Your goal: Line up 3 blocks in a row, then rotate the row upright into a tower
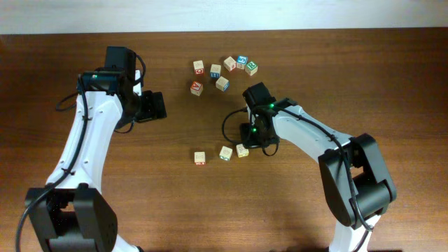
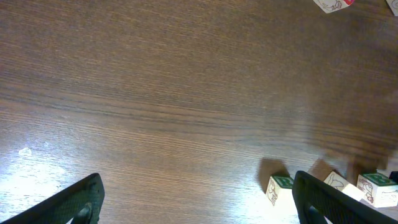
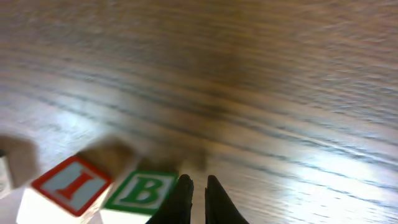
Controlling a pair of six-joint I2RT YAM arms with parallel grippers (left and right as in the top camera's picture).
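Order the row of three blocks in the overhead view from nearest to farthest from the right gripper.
1. Yellow-printed block: right end, beside the right gripper.
2. Green-printed block: middle.
3. Red-printed block: left end.

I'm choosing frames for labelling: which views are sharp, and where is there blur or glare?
Overhead: sharp and evenly lit, blocks clear. Left wrist: crisp wood grain, faint glare on the table at lower left. Right wrist: blurred throughout, red-printed block and green-printed block soft, bright streaks at right.
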